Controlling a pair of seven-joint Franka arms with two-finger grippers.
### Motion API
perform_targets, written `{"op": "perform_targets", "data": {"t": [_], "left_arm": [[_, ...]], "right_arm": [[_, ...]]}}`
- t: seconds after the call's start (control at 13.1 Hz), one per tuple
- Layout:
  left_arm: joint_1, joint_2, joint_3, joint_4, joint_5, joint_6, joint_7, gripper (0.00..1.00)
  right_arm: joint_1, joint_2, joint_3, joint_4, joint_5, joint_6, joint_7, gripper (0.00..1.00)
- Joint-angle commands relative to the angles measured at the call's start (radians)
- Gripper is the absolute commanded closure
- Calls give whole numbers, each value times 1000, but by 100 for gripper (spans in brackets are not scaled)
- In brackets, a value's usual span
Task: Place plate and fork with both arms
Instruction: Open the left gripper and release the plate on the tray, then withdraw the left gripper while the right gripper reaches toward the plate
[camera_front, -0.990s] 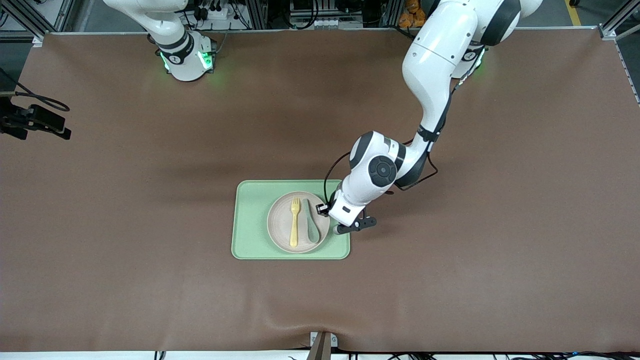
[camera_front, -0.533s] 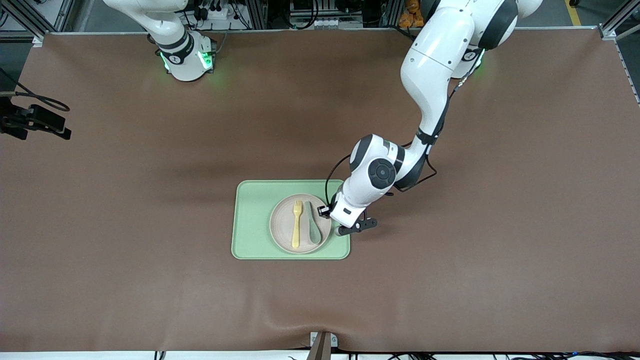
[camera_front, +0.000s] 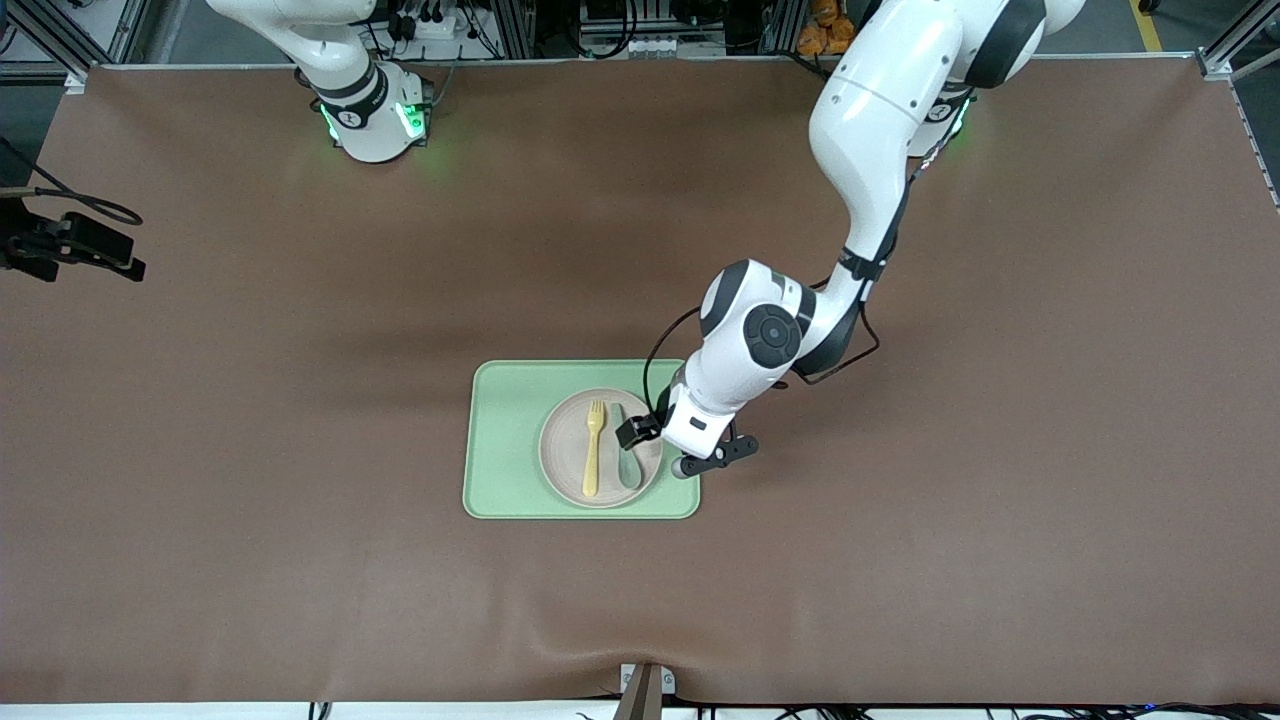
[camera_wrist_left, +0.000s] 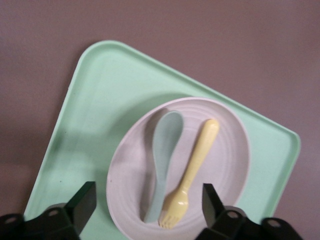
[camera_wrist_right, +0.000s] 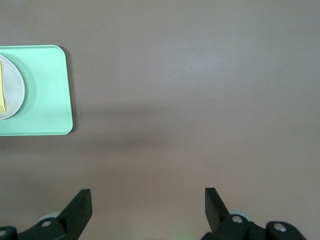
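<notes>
The fork (camera_front: 594, 447) lies lengthwise on the plate (camera_front: 565, 450), tines toward the frame's top, under the wide-open, empty left gripper (camera_wrist_left: 145, 212); the right gripper (camera_wrist_right: 147, 210) waits open, empty.

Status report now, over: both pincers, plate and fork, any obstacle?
Left pincer open, over the plate. Right pincer open, waiting above bare table. Fork lies on plate, plate on green tray. Spoon lies beside fork; no obstacle.
</notes>
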Motion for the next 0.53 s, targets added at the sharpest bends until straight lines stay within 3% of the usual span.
{"op": "perform_targets", "data": {"t": [0.0, 0.46], "left_arm": [[0, -117, 55, -23, 24, -126, -29, 0], [88, -268, 89, -25, 304, -353, 15, 0]], "right_arm": [[7, 24, 1, 14, 1, 6, -3, 0], [59, 99, 1, 14, -7, 8, -3, 0]]}}
